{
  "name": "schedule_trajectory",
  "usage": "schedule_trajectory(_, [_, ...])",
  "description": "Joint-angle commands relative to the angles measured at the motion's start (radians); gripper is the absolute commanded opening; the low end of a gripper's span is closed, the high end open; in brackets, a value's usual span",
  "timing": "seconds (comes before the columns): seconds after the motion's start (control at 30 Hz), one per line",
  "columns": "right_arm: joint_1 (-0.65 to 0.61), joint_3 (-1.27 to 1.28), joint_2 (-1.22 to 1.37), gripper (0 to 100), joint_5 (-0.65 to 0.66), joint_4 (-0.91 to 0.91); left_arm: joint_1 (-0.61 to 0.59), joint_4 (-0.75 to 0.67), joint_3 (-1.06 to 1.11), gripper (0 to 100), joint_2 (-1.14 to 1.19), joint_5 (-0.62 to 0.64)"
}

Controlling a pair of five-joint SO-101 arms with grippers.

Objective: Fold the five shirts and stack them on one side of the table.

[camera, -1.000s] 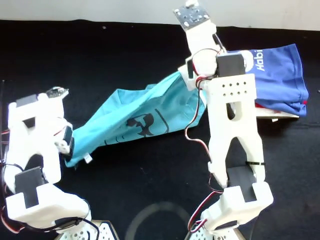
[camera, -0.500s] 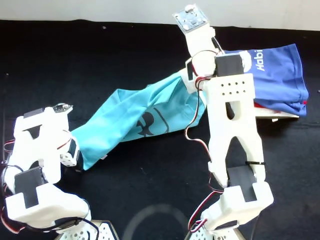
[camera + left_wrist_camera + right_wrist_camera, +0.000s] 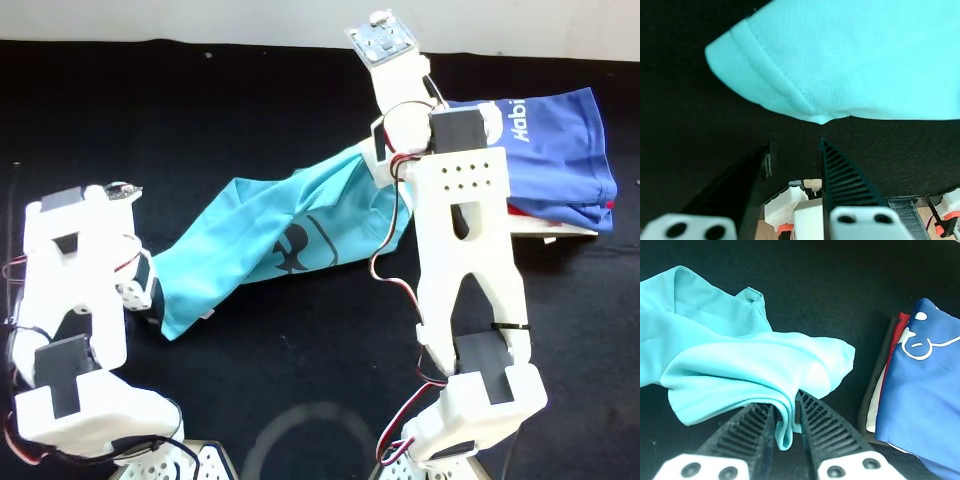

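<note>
Where the high view looks down on the black table, the teal shirt lies as a long twisted band, its long axis running from near left to far right. The left pincer sits at the band's near-left end. The right pincer is at its far-right end, just beside the folded stack, which has a blue shirt on top. From the left wrist, the left pincer is released, jaws apart over bare table. The teal shirt ends in a hemmed corner just beyond the tips, not between them. From the right wrist, the right pincer is clenched on a bunched fold of the teal shirt, with the folded stack close on its right. I judge the left arm the nearer one to the loose end, which lies straight ahead of its parted jaws. A grasp there would let both arms spread the shirt for folding.
</note>
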Motion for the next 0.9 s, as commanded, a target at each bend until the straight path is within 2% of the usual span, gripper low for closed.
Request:
schedule_trajectory(0.0, [-0.002, -0.002, -0.01, 0.6, 0.003, -0.005, 0.05, 0.006, -0.03, 15, -0.028, 0.078])
schedule_trajectory(0.2, [-0.002, -0.002, -0.01, 0.6, 0.003, -0.004, 0.108, -0.146, 0.065, 20, -0.03, 0.209])
schedule_trajectory(0.53, [0.002, -0.002, -0.01, 0.6, 0.003, 0.002, 0.11, -0.37, 0.217, 20, -0.028, 0.212])
schedule_trajectory(0.73, [0.001, -0.002, -0.01, 0.6, 0.003, 0.002, 0.114, -0.416, 0.285, 19, -0.027, 0.207])
schedule_trajectory(0.8, [-0.001, -0.002, -0.012, 0.6, 0.003, 0.002, 0.114, -0.414, 0.285, 16, -0.028, 0.207])
schedule_trajectory(0.87, [-0.001, -0.002, -0.012, 0.6, 0.003, 0.002, 0.127, -0.414, 0.285, 7, -0.028, 0.207])
